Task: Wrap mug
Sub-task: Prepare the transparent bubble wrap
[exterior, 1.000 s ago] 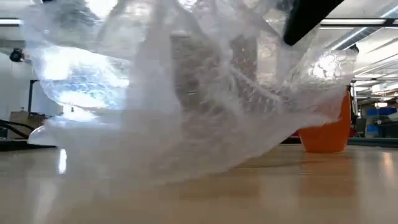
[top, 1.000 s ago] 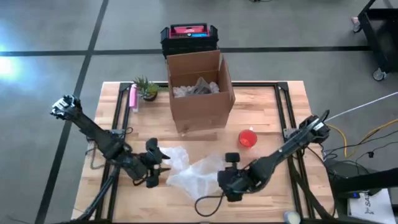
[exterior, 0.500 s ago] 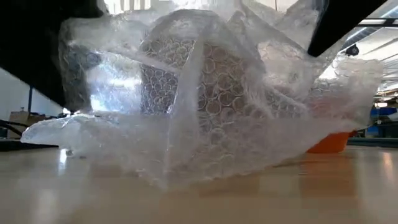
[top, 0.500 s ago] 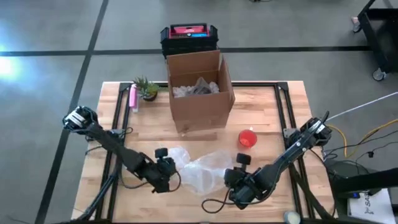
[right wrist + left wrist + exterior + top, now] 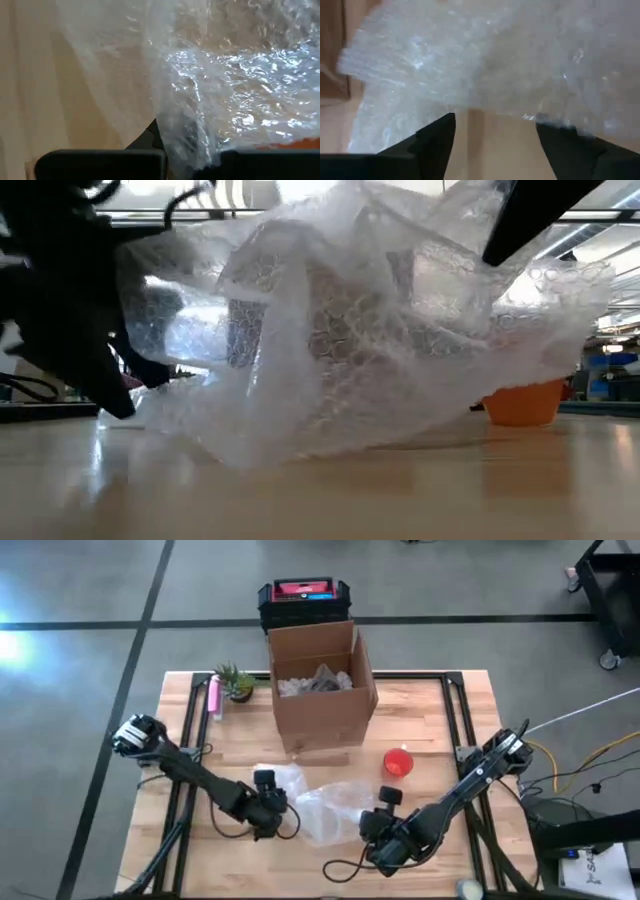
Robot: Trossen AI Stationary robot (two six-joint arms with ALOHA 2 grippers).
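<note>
Wooden tabletop (image 5: 430, 720) carries crumpled bubble wrap (image 5: 325, 810); left hand (image 5: 268, 808) sits open at its 9 o'clock, right hand (image 5: 383, 825) grips its 3 o'clock edge

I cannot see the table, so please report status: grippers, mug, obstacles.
Left gripper open at bubble wrap edge. Right gripper shut on bubble wrap. Orange mug apart, unwrapped. Cardboard box behind, not blocking.

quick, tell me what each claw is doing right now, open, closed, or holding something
Left claw: open, at the edge of the bubble wrap, not gripping it.
Right claw: at the wrap's other side; closed, holding it.
</note>
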